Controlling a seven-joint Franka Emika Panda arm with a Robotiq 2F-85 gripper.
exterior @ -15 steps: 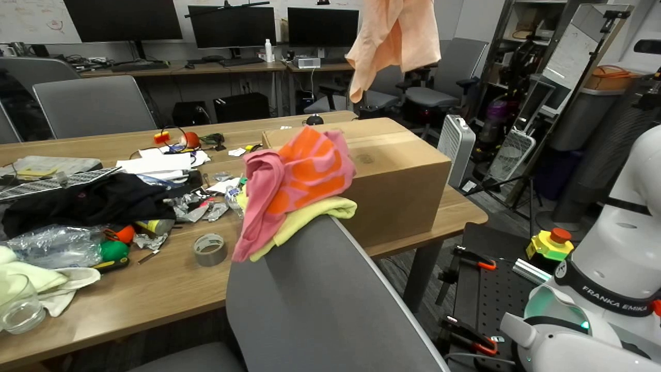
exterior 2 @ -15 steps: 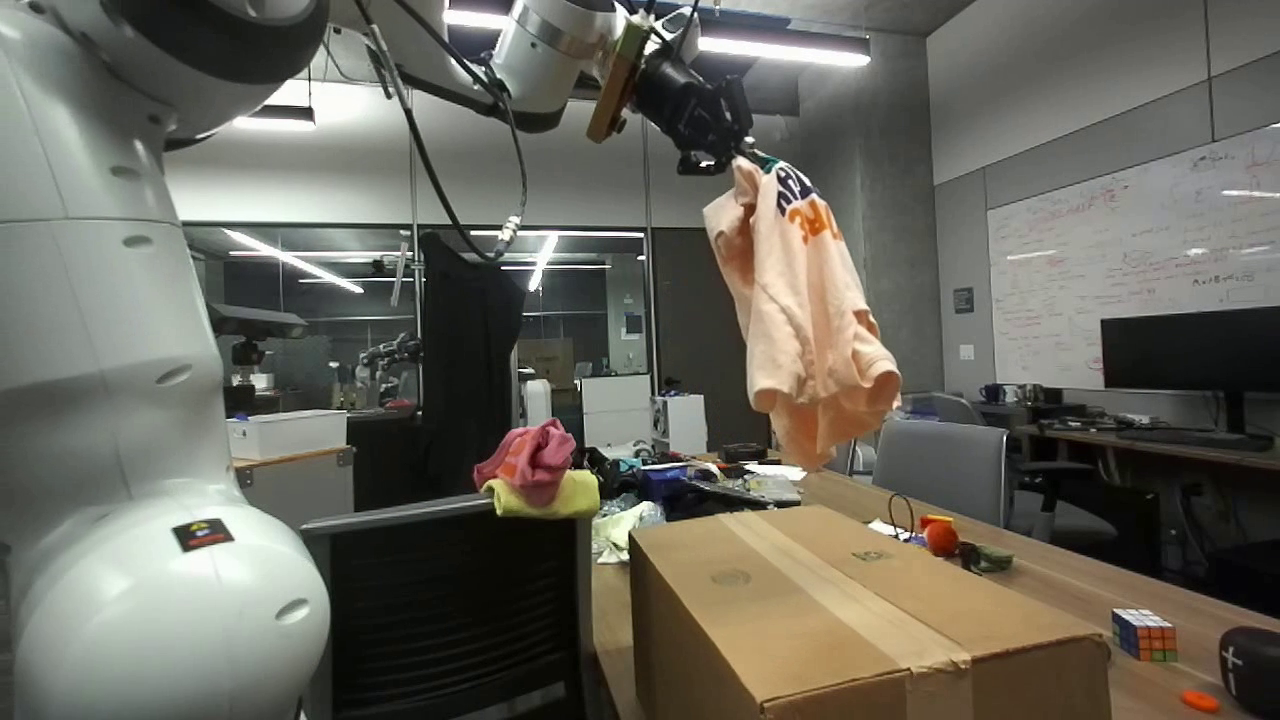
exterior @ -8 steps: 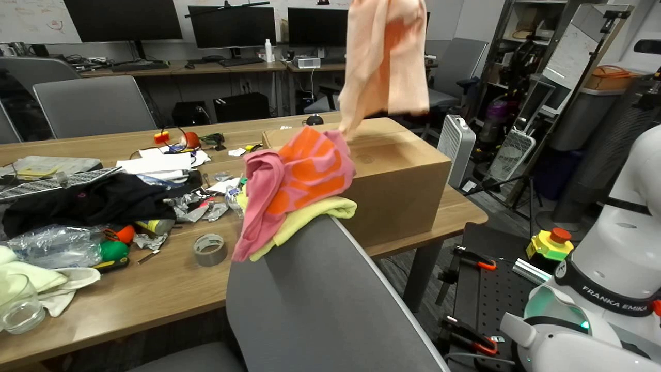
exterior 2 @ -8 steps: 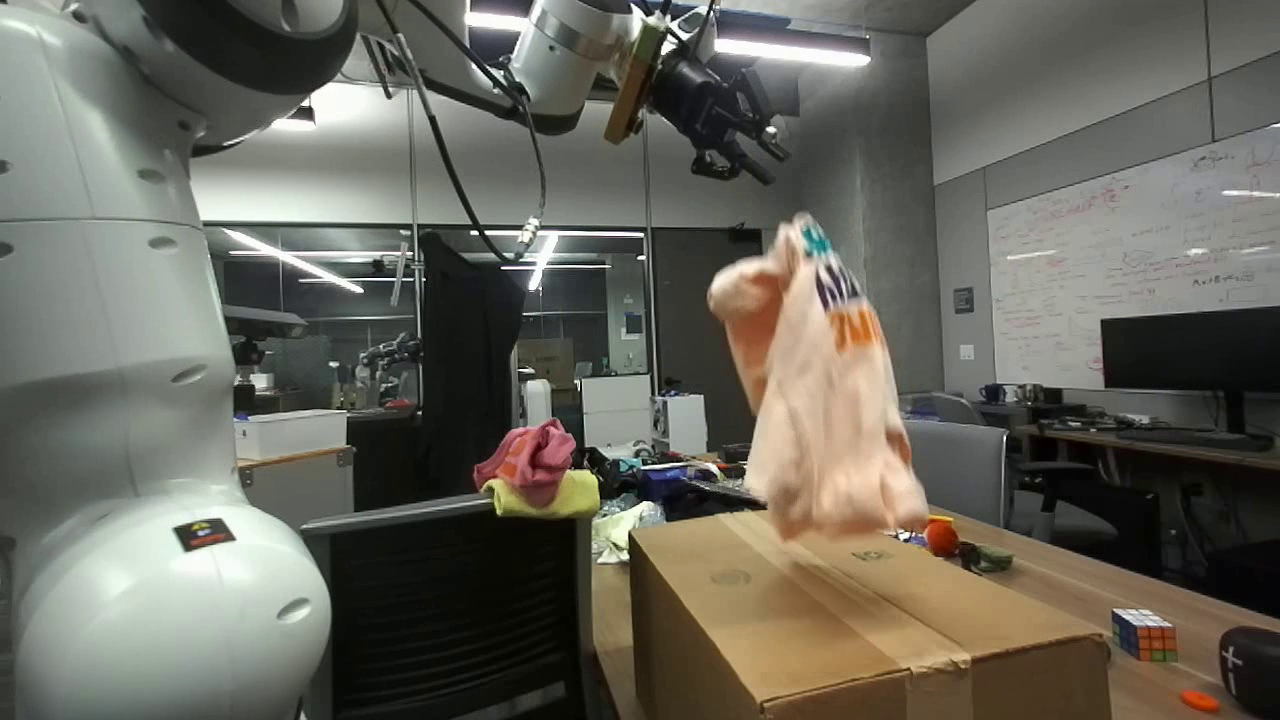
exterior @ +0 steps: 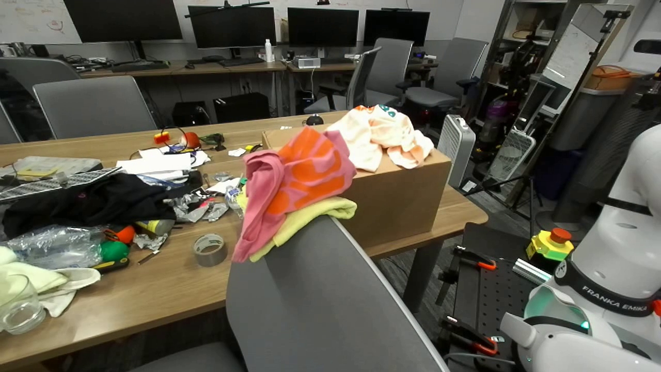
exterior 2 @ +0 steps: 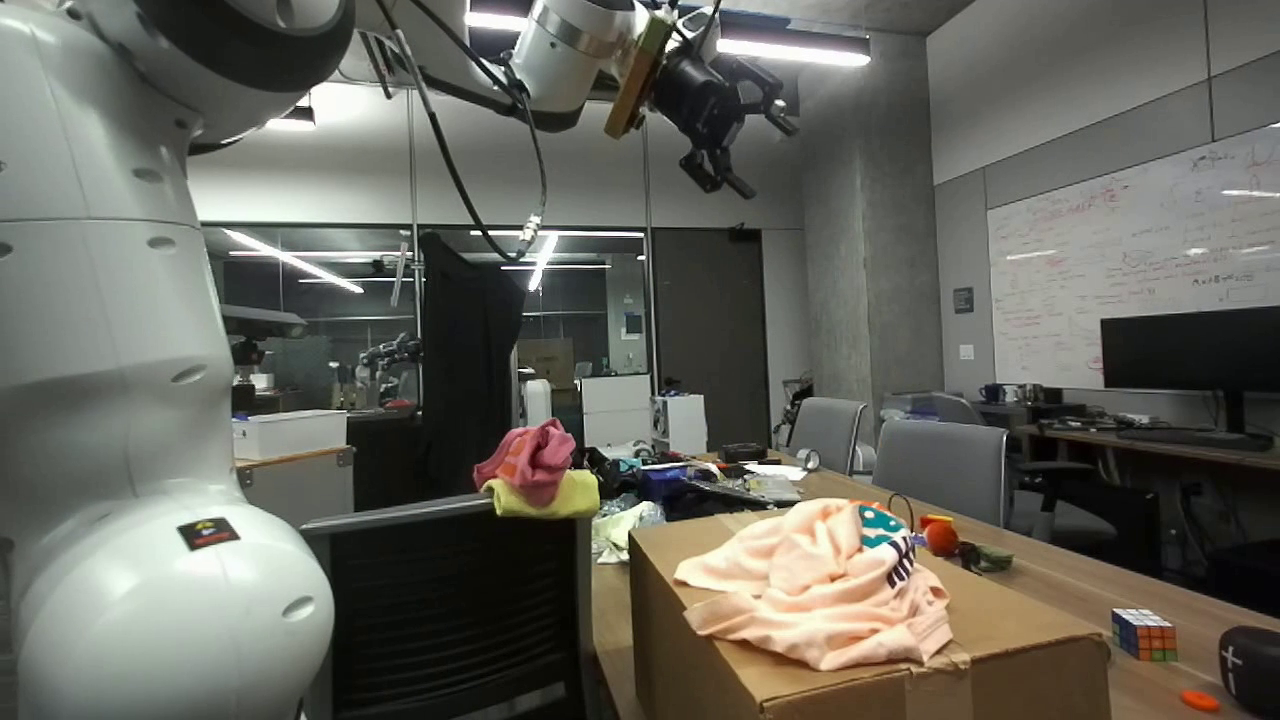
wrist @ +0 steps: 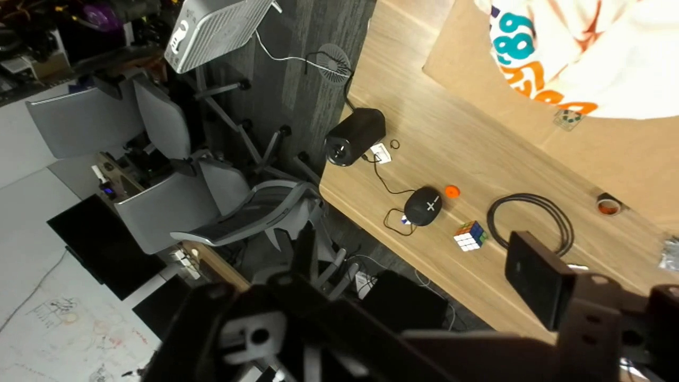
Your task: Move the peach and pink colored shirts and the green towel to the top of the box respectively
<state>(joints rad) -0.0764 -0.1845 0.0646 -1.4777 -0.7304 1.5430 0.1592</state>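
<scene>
The peach shirt (exterior 2: 815, 580) lay in a rumpled heap on top of the cardboard box (exterior 2: 1010, 625), its teal and dark print showing and one fold reaching the edge. Near the box, on the wooden surface (exterior 2: 1065, 580), were a puzzle cube (exterior 2: 1144, 635), an orange disc (exterior 2: 1200, 700) and a rounded black device (exterior 2: 1250, 672) with a plus mark. High above the box, well apart from the shirt, hung the tool (exterior 2: 769, 159), its fingers spread wide and holding nothing; the wrist view showed a broad gap between them. Farther off in an exterior view, the pink shirt (exterior 2: 530, 460), marked with orange, was bunched on the yellow-green towel (exterior 2: 555, 495), and both rested on the back of a dark-backed chair (exterior 2: 450, 600). Behind those, a jumble of mixed items (exterior 2: 690, 480) lay along the surface. Beyond stood a grey chair (exterior 2: 945, 465), then a black monitor (exterior 2: 1190, 355) and a whiteboard (exterior 2: 1140, 240) with red writing.
</scene>
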